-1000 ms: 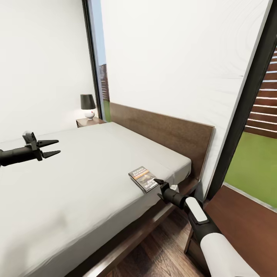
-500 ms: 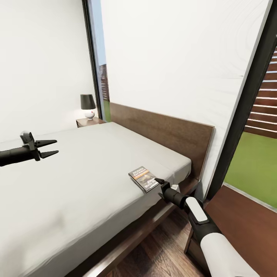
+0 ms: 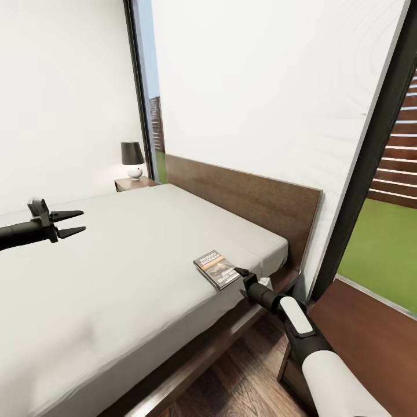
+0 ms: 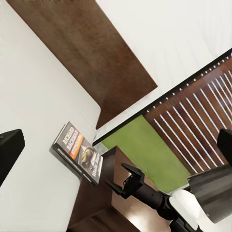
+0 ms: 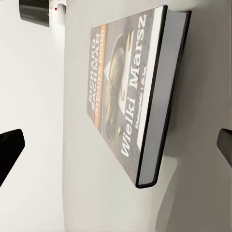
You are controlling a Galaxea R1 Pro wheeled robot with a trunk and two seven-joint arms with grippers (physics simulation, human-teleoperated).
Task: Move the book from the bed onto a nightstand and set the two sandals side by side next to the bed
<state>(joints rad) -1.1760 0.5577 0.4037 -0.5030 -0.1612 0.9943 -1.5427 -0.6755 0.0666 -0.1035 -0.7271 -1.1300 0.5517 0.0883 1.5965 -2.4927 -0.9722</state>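
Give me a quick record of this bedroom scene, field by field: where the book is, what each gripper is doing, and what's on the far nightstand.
book: flat on the bed, near the headboard-side corner
right gripper: open, at the book's edge, not gripping
left gripper: open, hovering over the mattress
far nightstand: holds a black-shaded lamp
near nightstand: beside the right arm

Book (image 3: pixel 216 269) flat, cover up, near bed (image 3: pixel 116 278) corner by headboard; far nightstand (image 3: pixel 134 183) beside bed.
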